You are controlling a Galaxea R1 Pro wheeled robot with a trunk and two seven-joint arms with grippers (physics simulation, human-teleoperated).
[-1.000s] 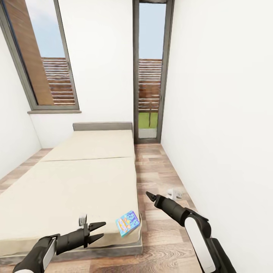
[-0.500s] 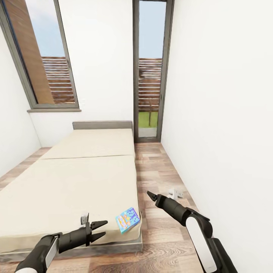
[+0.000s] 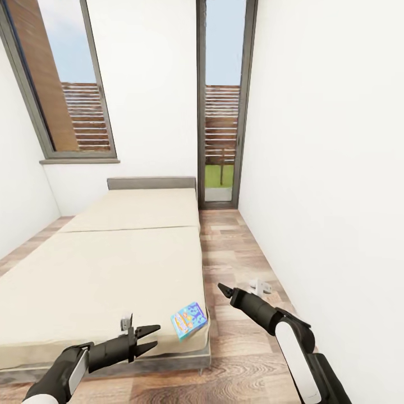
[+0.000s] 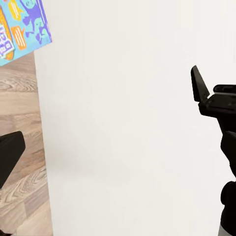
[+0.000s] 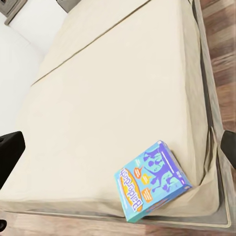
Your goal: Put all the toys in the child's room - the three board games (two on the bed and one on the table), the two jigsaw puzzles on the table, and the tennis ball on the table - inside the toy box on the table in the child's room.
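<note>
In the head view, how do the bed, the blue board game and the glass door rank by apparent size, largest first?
1. bed
2. glass door, though it stands farther away, so its true size is unsure
3. blue board game

Blue board game point(image 3: 189, 321) with orange-yellow print; cream bed point(image 3: 101, 269); wood-plank floor point(image 3: 235, 247)

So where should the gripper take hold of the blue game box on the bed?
Probably by its thin edges, from above. The blue game box lies flat near the bed corner beside the floor, turned askew, so pinch across its shorter width. The right gripper hangs over the floor nearest that corner.
</note>
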